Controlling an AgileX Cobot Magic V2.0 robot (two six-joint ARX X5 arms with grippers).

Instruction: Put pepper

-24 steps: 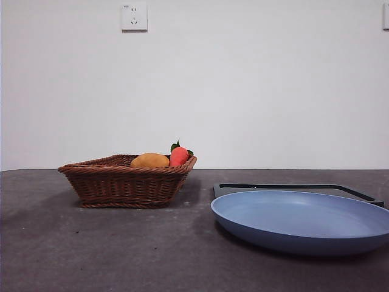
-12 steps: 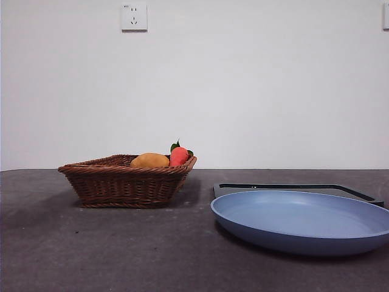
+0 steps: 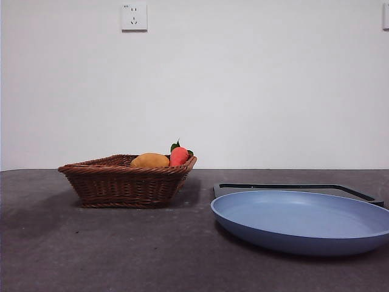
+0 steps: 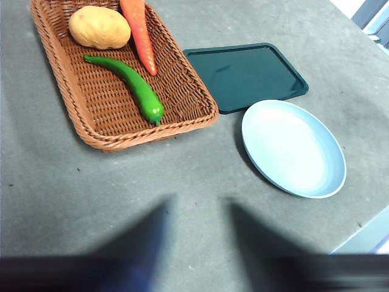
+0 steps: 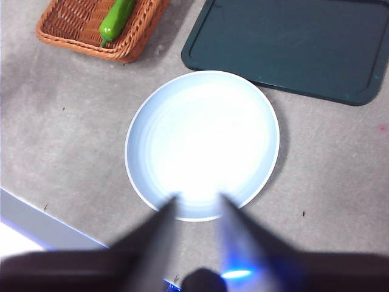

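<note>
R claw (image 5: 197, 204) open over plate (image 5: 158, 115); pepper (image 5: 117, 18) in basket (image 5: 130, 45).

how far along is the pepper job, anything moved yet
Nothing looks done: the pepper lies in the wicker basket beside the potato and carrot. Nothing is in hand: the left gripper hangs open over bare table, the right gripper open above the blue plate. Grasping and placing the pepper are left.
</note>
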